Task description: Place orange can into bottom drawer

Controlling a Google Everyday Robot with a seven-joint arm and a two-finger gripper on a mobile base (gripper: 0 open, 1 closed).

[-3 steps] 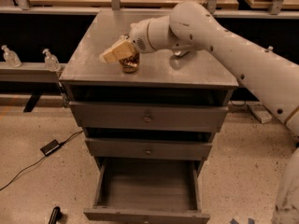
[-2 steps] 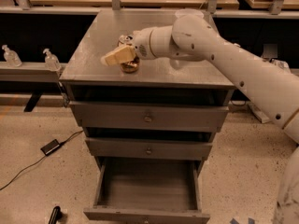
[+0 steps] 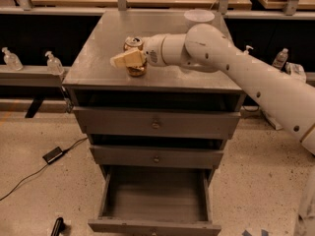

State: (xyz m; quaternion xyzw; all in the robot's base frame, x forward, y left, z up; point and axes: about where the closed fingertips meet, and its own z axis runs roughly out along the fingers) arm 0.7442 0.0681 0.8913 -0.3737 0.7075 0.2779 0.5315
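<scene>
The orange can stands upright near the front middle of the grey cabinet top, its silver top showing. My gripper is at the can, with its pale tip lying across the can's front side; the white arm reaches in from the right. The can rests on the cabinet top. The bottom drawer is pulled out wide below, and nothing shows inside it.
The top drawer and the middle drawer look pushed in. A white round disc lies at the back of the cabinet top. Clear bottles stand on a shelf at left. A black device with a cable lies on the floor.
The arm's elbow has swung so the forearm runs lower to the right. The gripper has stayed at the can, whose silver top now shows behind it.
</scene>
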